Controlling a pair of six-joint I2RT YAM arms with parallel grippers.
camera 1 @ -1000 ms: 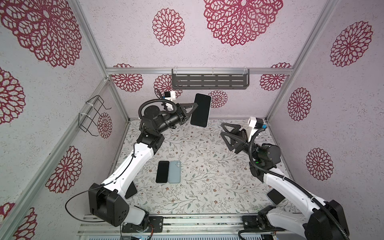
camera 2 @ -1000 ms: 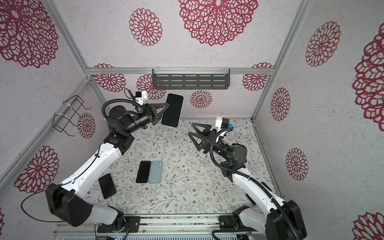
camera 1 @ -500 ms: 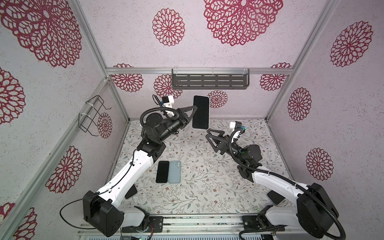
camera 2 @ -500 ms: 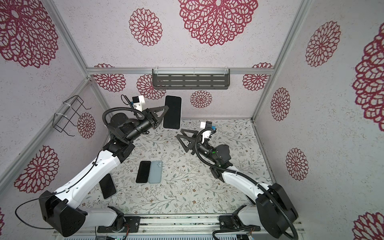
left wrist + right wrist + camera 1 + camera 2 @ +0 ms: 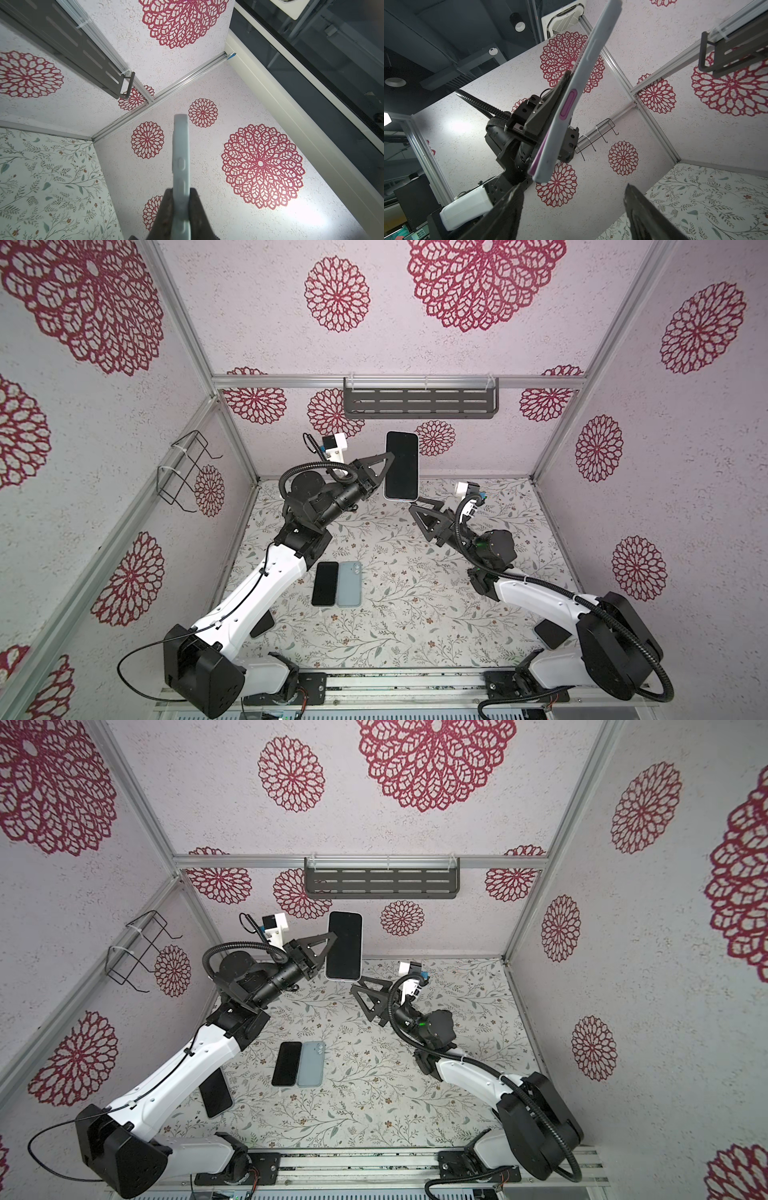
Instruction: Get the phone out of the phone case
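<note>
Phone [image 5: 401, 466] in its case [image 5: 181, 158] sits clamped in left tool [image 5: 180, 190], right tool [image 5: 573, 187] gaping just beside

Both top views look down on the floral floor [image 5: 415, 614]; wrist views aim upward.

both top views: even, bright, diffuse light, sharp, soft shadows on surface [image 5: 415, 614]. left wrist view: glare patch on wall [image 5: 307, 212], lower right. right wrist view: right pincer [image 5: 573, 186] blurred, dark.
</note>
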